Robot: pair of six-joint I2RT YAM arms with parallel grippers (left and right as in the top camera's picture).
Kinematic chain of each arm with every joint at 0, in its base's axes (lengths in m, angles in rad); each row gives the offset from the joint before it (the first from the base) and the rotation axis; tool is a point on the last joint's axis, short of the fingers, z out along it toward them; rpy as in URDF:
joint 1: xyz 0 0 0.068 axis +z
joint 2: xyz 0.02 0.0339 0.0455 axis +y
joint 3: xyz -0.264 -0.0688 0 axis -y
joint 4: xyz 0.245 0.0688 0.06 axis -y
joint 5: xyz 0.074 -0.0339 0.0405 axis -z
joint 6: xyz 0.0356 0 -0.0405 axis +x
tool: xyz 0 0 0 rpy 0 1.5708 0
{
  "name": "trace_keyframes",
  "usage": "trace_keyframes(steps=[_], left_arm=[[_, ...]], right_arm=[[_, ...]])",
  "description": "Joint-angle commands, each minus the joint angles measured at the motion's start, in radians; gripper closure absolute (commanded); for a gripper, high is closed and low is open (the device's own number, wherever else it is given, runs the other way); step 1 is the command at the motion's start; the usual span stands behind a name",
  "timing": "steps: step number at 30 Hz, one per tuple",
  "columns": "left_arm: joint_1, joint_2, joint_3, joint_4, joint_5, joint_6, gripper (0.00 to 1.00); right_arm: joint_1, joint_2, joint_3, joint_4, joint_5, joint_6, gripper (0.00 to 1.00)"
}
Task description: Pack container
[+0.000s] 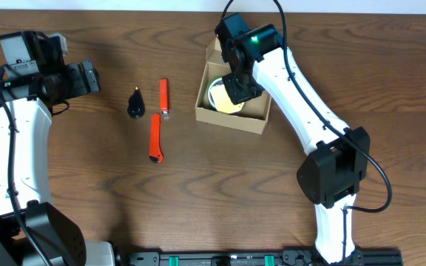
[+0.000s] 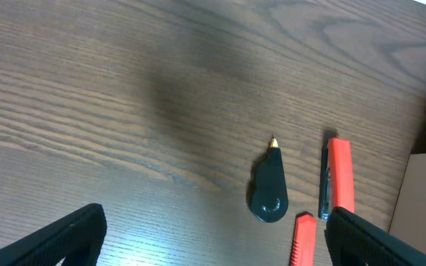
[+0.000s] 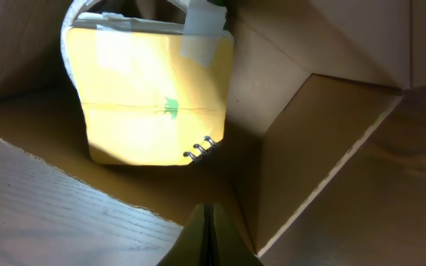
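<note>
**Container:** The tan cardboard container (image 1: pixel 231 123) stands on the table (image 1: pixel 87 177), right of centre, with its flap lid open at the far side. Inside it, a yellow spiral-bound pad (image 3: pixel 154 96) leans against something white and rounded that is only partly seen.

**Right gripper:** The right gripper (image 1: pixel 239 89) hangs over the container's opening, above the pad. Its jaws are pressed together, and nothing shows between them.

**Left gripper:** The left gripper (image 1: pixel 93 77) is at the far left of the table, well apart from the container. Its fingers (image 2: pixel 65 236) are spread wide and hold nothing.

**Loose items:** Three items lie on the table between the left gripper and the container:
- a black teardrop-shaped piece (image 1: pixel 136 105) with a brass tip
- an orange tool (image 1: pixel 164 97) just to its right
- a second orange tool (image 1: pixel 155 137) nearer the front edge

All three lie outside the container.
</note>
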Motion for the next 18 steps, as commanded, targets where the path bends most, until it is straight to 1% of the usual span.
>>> trace_keyframes(steps=[1,9,18], left_arm=[[0.001,-0.002,0.021,-0.004,-0.003,0.007,0.05],[0.001,-0.002,0.021,-0.004,-0.003,0.007,0.05],[0.001,-0.002,0.021,-0.004,-0.003,0.007,0.05]], right_arm=[[-0.009,-0.020,-0.006,0.002,0.016,-0.012,0.98],[-0.019,-0.020,-0.107,0.040,0.012,-0.012,0.98],[-0.028,-0.020,-0.182,0.102,0.004,-0.015,0.99]])
